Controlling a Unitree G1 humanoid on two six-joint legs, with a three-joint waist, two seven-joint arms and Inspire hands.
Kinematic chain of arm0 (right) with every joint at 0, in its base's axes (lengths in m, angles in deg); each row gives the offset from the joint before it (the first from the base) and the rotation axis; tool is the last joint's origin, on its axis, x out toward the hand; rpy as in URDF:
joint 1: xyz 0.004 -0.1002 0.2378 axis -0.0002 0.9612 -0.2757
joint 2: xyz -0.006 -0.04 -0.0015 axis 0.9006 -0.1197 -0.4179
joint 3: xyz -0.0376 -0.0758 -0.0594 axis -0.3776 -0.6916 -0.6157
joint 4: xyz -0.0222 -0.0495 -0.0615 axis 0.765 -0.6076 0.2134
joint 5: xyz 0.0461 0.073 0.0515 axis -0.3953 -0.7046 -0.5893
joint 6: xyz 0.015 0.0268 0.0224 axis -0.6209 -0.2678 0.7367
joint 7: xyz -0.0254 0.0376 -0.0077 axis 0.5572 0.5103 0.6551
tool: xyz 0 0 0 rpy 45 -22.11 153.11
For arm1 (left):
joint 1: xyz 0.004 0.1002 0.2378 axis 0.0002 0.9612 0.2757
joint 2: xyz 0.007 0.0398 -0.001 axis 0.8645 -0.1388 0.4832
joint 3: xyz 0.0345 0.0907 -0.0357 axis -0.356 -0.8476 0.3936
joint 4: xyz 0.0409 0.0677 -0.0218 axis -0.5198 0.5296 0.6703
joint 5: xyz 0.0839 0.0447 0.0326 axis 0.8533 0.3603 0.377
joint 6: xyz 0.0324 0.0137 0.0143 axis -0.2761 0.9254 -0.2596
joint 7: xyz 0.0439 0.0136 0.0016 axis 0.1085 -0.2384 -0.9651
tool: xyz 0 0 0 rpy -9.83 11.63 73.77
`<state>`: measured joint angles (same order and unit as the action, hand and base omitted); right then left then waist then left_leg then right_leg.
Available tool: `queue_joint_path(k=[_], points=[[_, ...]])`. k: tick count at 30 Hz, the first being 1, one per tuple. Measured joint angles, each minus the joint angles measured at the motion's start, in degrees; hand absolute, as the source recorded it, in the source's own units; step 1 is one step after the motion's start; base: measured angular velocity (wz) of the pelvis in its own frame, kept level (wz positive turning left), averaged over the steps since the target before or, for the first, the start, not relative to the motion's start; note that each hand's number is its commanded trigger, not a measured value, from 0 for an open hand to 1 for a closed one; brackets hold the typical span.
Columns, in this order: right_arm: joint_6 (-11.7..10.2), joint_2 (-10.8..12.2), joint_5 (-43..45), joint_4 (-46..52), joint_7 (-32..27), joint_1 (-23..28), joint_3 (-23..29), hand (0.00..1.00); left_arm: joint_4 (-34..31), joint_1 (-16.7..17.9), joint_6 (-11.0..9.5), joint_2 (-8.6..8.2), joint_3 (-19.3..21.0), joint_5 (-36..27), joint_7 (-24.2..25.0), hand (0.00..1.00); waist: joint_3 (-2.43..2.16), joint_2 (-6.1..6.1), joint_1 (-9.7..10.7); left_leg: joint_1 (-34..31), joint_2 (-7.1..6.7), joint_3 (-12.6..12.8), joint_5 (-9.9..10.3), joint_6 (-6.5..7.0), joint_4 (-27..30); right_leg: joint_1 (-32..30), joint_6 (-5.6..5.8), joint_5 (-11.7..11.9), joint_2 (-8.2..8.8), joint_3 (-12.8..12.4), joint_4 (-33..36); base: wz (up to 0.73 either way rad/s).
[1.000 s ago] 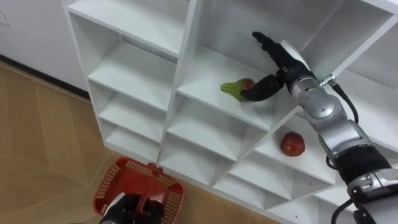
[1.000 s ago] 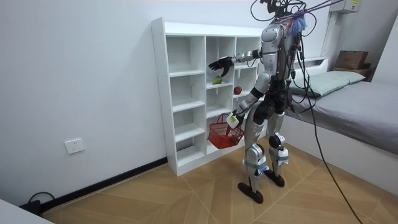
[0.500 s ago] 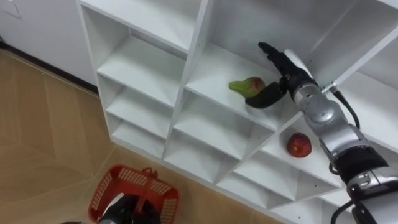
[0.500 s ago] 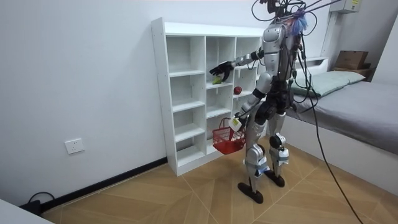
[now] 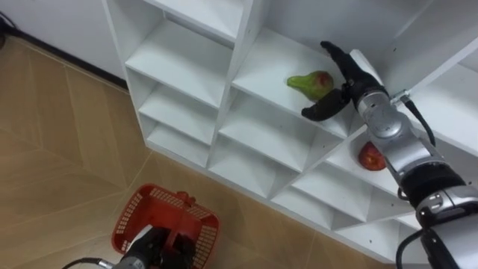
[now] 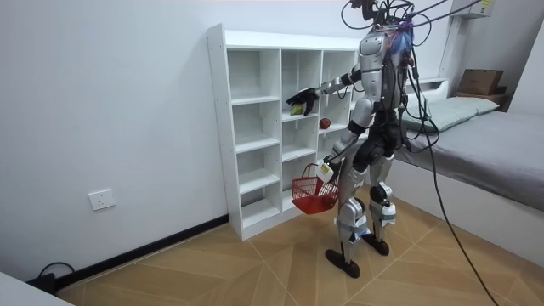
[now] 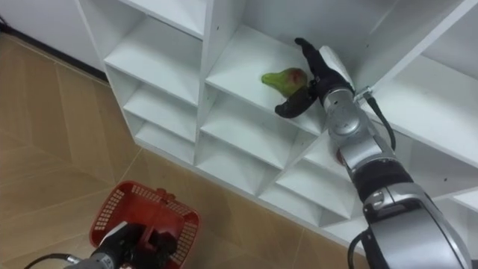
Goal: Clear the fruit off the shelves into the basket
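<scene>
right robot hand [image 5: 348, 84]: released, spread beside the green-red pear-shaped fruit [image 5: 312, 82] at its 3 o'clock, in the white wooden closet [image 5: 187, 52]
left robot hand [image 5: 151, 250]: grasping your red plastic basket [image 5: 172, 217]
to do: both fruits, looks like; round red apple [image 5: 371, 155] sits at the pear's 5 o'clock

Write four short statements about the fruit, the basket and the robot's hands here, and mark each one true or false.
1. The open right hand is beside the pear on the white shelf unit. True.
2. The left hand grips the red basket by its handle. True.
3. The pear lies in the red basket. False: it lies on a shelf.
4. The red apple shares the pear's compartment. False: it sits in a lower compartment, one column to the right.
</scene>
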<state>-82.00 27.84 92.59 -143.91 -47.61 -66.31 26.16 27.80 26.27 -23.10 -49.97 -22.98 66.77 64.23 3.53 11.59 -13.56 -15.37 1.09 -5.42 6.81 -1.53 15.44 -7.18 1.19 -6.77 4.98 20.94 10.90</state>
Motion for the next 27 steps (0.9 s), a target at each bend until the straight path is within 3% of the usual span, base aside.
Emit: queue_joint_path(k=[5,14,27], points=[[-0.6,-0.5,2.6,-0.5,-1.3,-0.1,-0.2,0.0,0.0,-0.2,0.1,-0.41,-0.6,-0.1,0.1,1.0,-0.06,-0.77,-0.7,0.3,0.0,0.0,-0.1,-0.06,-0.1,0.1,-0.01,0.0,-0.05,-0.3,0.0,-0.01],[-0.6,-0.5,2.6,-2.9,-2.5,-1.1,-0.9,0.0,1.0,-0.9,0.1,-0.32,-2.3,-0.1,0.2,1.0,-0.11,-0.65,-1.1,1.1,0.02,0.0,-1.2,-0.23,-1.9,0.2,-0.12,0.1,-0.01,-0.2,0.0,0.01],[-0.3,-0.5,2.6,-3.0,-0.7,-1.2,-0.6,0.0,3.1,-2.0,0.1,-0.35,-2.3,-0.1,0.2,1.0,-0.17,-0.42,-1.1,1.1,0.01,-0.1,-1.2,-0.23,-1.8,0.2,-0.12,0.1,-0.01,-0.3,-0.1,0.0]])
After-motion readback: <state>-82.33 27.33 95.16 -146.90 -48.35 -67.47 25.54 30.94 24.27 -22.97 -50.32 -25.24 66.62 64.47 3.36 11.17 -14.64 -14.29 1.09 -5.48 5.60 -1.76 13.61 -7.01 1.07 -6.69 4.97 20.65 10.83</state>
